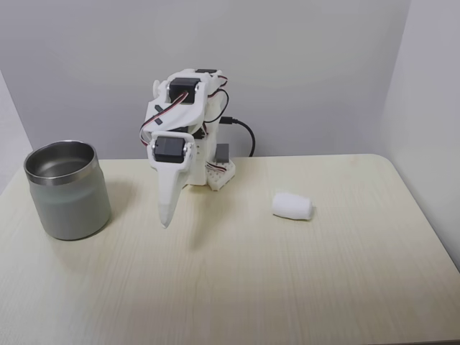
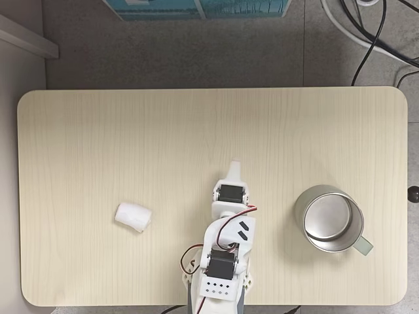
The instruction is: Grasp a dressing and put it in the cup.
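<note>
Pale wood covers the table (image 1: 287, 287), which has rounded corners and stands against a grey wall. At its far edge in the front-facing fixed view sits the white arm (image 1: 183, 118), folded over on its base, with red and black wires looping around its joints. Its gripper (image 1: 167, 215) points down toward the tabletop, the tip hanging just above the wood, with nothing between the fingers. The jaws look pressed together into one narrow point.

The dressing (image 1: 292, 205), a small white roll, lies on its side on the table, to the right of the arm in this view and well apart from the gripper. The cup (image 1: 67, 189), a squat steel tumbler, stands upright near the left edge, and its inside looks empty.

From above, the sides swap: the dressing (image 2: 133, 217) lies left of the arm (image 2: 226, 248), the cup (image 2: 329, 219) stands to the right, and the gripper (image 2: 234, 167) points toward the middle of the table (image 2: 196, 124). Black cables (image 2: 376, 33) trail over the grey floor beyond it.
</note>
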